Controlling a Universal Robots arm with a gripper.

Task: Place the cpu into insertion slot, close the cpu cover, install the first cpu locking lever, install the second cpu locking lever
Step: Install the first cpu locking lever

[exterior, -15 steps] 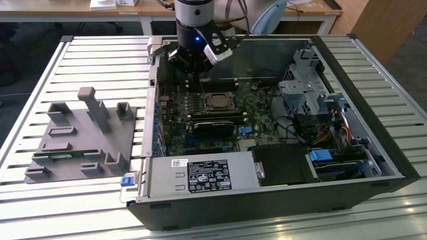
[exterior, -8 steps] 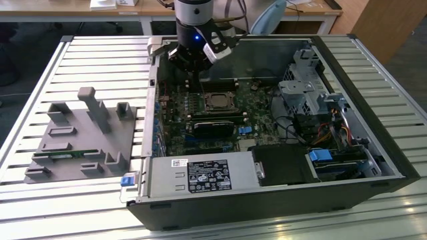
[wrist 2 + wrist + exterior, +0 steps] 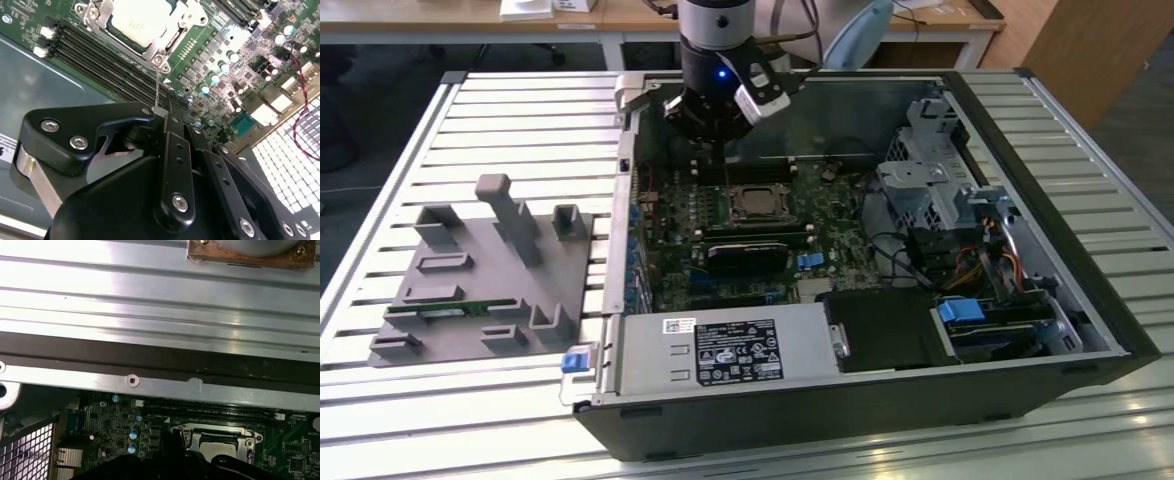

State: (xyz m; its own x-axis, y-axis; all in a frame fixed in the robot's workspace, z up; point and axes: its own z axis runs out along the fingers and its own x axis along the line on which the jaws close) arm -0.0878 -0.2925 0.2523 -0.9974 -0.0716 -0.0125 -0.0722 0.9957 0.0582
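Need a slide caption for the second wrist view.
Wrist close-up: gripper shut beside the tip of a lever, cpu seated under the closed cover.

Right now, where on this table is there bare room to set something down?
Bare slats of the table lie beyond the grey fixture and at the exterior view's right of the computer case. Inside it is crowded, the gripper over the motherboard.

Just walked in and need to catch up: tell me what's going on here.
A robot arm's gripper reaches into an open computer case, low over the motherboard. The cpu is seated, with the cpu cover lying flat around it. The gripper's tip is at the end of a thin wire locking lever sticking out from the cover.
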